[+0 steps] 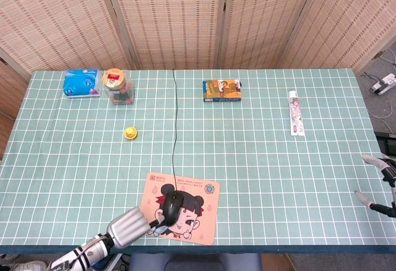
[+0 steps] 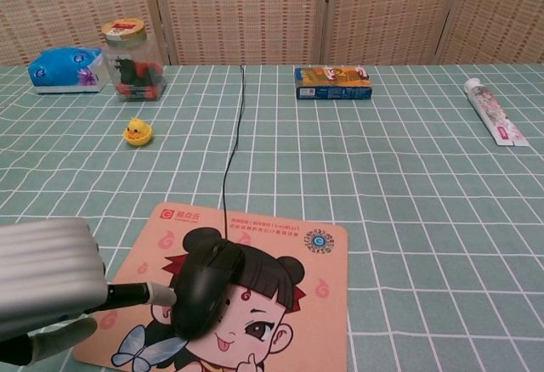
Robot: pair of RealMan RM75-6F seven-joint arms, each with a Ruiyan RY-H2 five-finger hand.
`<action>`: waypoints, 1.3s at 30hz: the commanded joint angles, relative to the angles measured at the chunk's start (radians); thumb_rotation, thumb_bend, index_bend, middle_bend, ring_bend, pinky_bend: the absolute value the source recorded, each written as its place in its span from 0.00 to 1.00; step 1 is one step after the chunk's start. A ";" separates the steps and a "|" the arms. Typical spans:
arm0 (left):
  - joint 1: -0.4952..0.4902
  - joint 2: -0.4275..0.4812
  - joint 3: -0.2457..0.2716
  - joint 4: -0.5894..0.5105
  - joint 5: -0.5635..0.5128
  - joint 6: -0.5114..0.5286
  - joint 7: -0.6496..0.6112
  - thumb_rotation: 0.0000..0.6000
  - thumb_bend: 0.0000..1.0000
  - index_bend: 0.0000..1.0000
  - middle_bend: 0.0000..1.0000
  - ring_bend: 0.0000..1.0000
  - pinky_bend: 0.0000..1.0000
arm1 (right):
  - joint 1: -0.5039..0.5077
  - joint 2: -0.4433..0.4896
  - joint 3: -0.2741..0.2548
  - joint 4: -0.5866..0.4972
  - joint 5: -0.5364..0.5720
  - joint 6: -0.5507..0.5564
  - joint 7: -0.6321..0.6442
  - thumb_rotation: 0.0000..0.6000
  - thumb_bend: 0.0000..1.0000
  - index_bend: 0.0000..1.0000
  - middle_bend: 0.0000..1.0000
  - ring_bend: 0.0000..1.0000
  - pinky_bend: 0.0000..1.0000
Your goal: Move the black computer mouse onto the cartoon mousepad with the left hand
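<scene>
The black computer mouse (image 2: pixel 208 287) lies wholly on the cartoon mousepad (image 2: pixel 280 304), over the left-centre portion of the printed face, with its cable (image 2: pixel 235 126) running from its far end off the far edge of the mousepad and away across the table (image 2: pixel 408 177). On this evidence the placement itself is judged essentially complete: no part of the mouse body overhangs the mousepad edge in either view. What remains, as far as can be judged, is for the left hand (image 2: pixel 51 283) to clear the mouse and withdraw from the mousepad. The left hand sits at the near-left corner of the mousepad, partly over its left edge, with one extended fingertip (image 2: pixel 157 294) touching the left flank of the mouse; another finger shows below it, nearer the mousepad's near edge. The hand is not wrapped around the mouse; the contact reads as a side touch or push, not a grasp, with the visible fingers apart. In the head view the left hand (image 1: pixel 131 227) likewise appears just beside the near-left corner of the mousepad (image 1: pixel 198 218), touching the mouse (image 1: pixel 171 205). The right hand (image 1: pixel 378 184) is well apart from the mousepad, at the right edge of the table, fingers spread and holding nothing.
</scene>
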 commanded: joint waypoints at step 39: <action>0.420 0.183 -0.128 0.205 -0.137 0.823 -0.712 1.00 0.48 0.29 0.58 0.60 0.73 | 0.040 -0.044 0.006 -0.031 0.047 -0.090 -0.167 1.00 0.14 0.23 0.31 0.23 0.44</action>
